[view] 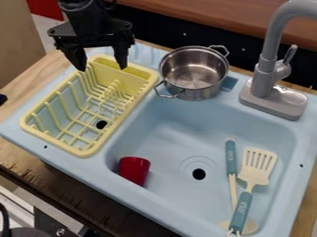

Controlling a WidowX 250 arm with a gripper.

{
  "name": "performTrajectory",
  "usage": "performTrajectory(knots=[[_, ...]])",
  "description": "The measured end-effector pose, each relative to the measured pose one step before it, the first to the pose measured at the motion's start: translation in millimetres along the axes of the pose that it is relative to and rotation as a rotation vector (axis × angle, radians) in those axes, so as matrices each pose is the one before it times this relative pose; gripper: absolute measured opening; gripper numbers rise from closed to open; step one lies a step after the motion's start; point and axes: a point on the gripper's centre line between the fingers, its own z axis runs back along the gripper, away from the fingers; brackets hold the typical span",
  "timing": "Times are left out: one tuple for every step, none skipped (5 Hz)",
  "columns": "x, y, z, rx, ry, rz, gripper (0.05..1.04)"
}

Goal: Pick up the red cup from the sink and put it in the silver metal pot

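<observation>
Hangs above the yellow dish rack [114, 132], jaws spread apart and holding nothing, left of a steel pot [194, 73] beside the blue sink [167, 121].

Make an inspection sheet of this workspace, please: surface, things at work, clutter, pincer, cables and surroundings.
Surface: pale blue plastic sink unit set in a light brown wooden counter.
Things at work: pale yellow plastic dish rack, nothing seen in it.
Clutter: silver metal pot on the back rim; red cup in the basin; cream slotted spatula with teal handle crossing a second teal-handled utensil.
Pincer: black, two-fingered, open, at the rack's far end; holds nothing.
Cables: black cable-like curve at the lower left edge.
Surroundings: grey faucet behind the basin.
</observation>
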Motion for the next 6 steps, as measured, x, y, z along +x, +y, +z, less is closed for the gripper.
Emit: performTrajectory(knots=[[-5.96,1.11,-5.61,0.0049,0.0256,0.0006,0.997],[-18.53,-9.75,-8.04,0.0241,0.0190,-0.0076,0.997],[-11.44,-10.41,5.33,0.0046,-0.0002,-0.0240,0.997],[-18.84,-8.09,8.07,-0.0099,0.0334,-0.0431,0.997],[-16.18,-6.51,5.50,-0.0234,-0.0015,-0.0405,0.997],[-16.26,-4.30,2.78,-0.0017,0.0028,-0.0360,0.997]])
